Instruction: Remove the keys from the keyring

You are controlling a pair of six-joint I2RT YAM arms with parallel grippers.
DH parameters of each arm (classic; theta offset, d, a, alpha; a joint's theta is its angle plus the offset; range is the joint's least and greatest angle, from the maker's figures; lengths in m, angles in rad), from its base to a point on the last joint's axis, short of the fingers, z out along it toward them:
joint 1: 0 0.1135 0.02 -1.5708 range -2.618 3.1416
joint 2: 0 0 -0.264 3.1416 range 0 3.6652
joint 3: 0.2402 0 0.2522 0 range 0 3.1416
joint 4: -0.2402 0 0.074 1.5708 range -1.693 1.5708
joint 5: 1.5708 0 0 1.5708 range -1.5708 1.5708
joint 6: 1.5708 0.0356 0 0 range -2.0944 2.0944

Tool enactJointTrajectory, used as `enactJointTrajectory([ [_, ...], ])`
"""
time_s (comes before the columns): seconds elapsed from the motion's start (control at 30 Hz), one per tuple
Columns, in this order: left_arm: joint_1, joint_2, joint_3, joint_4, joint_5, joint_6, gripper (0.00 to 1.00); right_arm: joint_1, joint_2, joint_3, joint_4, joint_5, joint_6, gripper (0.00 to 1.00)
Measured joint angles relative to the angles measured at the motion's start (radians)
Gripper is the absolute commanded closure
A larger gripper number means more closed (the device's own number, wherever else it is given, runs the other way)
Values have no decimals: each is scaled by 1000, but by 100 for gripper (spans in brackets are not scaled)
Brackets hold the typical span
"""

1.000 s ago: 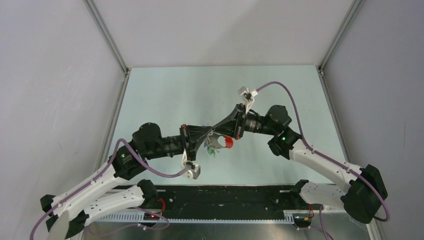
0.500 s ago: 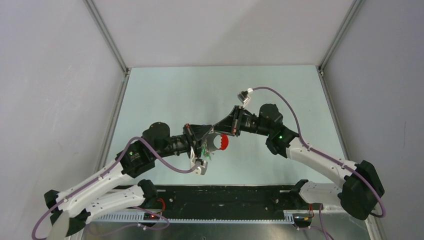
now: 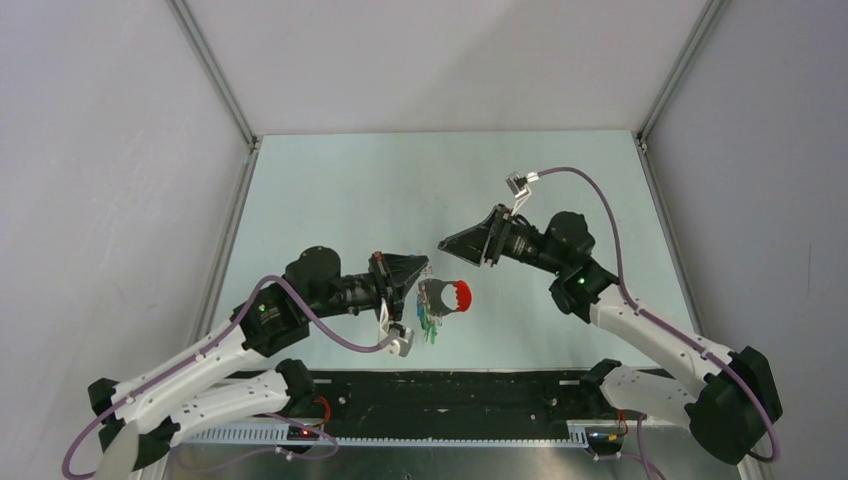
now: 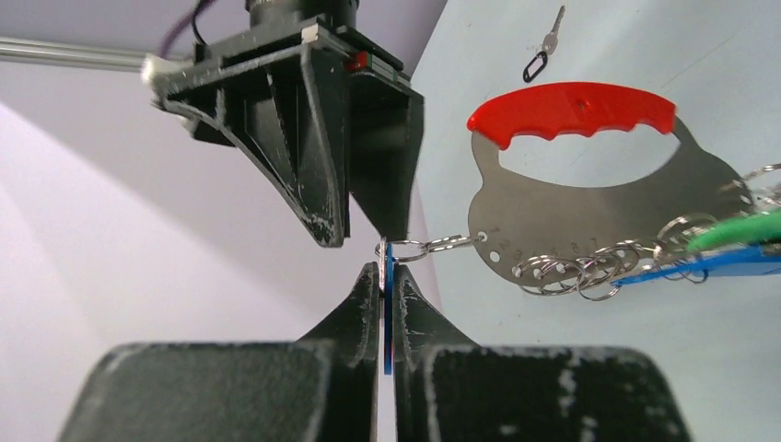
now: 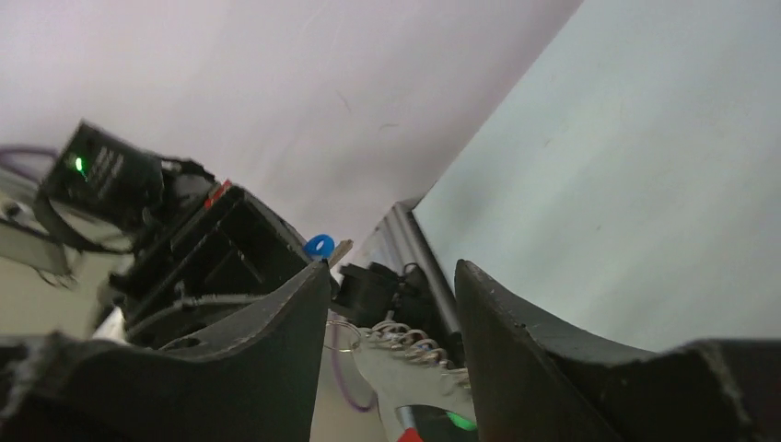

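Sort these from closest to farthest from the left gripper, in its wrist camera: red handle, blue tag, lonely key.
1. Blue tag: pinched inside the left gripper.
2. Red handle: upper right, hanging farther out.
3. Lone key: far off, at the top.

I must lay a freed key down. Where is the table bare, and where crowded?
Bare: the far-left table, between back wall and left arm. Crowded: the middle, where the left gripper pinches a key with the keyring attached, the open right gripper close by.
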Motion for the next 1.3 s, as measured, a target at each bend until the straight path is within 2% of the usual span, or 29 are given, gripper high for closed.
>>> enactJointTrajectory([
  [0.27,0,-25,2,0,48,-10,100,-8,-70,-15,100,-166,-511,46],
  [0.4,0,-36,2,0,78,-19,100,-8,-66,-17,154,-304,-675,45],
  [0.53,0,-41,2,0,96,-26,100,-8,-52,-18,201,-439,-782,40],
  [0.73,0,-41,2,0,111,-26,100,-6,-21,-17,214,-554,-868,40],
  [1.1,0,-39,11,0,114,-26,100,69,59,25,180,-589,-927,45],
  [1.17,0,-39,11,0,116,-26,100,77,66,29,193,-593,-923,48],
  [1.3,0,-39,11,0,118,-26,100,88,76,29,223,-599,-908,67],
])
